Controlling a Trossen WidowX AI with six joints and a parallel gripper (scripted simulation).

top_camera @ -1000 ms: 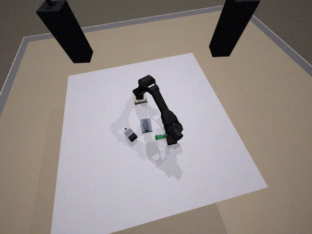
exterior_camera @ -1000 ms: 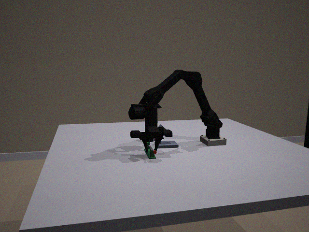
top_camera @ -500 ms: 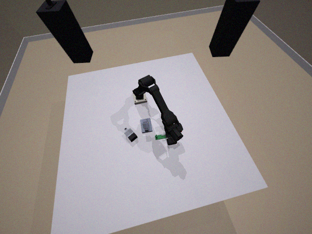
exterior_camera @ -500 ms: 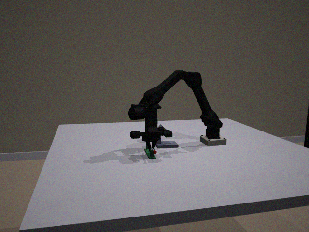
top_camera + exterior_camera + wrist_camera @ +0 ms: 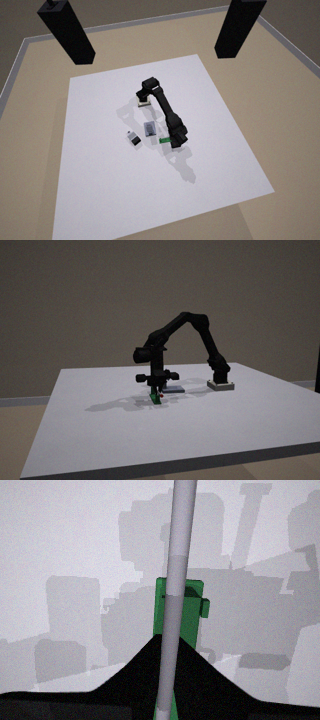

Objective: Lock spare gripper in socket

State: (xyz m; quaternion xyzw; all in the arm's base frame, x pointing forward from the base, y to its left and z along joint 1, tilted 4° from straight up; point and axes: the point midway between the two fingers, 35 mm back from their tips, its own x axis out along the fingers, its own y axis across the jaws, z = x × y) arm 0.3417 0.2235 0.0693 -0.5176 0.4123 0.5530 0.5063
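Observation:
My gripper (image 5: 171,141) (image 5: 156,390) (image 5: 166,641) is shut on the grey lock pin (image 5: 178,570). The pin runs straight away from the fingers in the wrist view, and its red head (image 5: 161,395) shows in the exterior view. The gripper points down, just over a flat green rest (image 5: 163,140) (image 5: 155,399) (image 5: 193,616) on the white table. The grey mount with its socket (image 5: 149,128) (image 5: 174,389) stands left of the gripper and apart from it. The spare gripper (image 5: 134,137), grey and black, lies further left on the table; the arm hides it in the exterior view.
The arm's base (image 5: 143,101) (image 5: 220,385) stands behind the mount. Two tall black posts (image 5: 67,33) (image 5: 238,27) stand off the white table at the back. The white table's front edge (image 5: 180,463) is far from the gripper.

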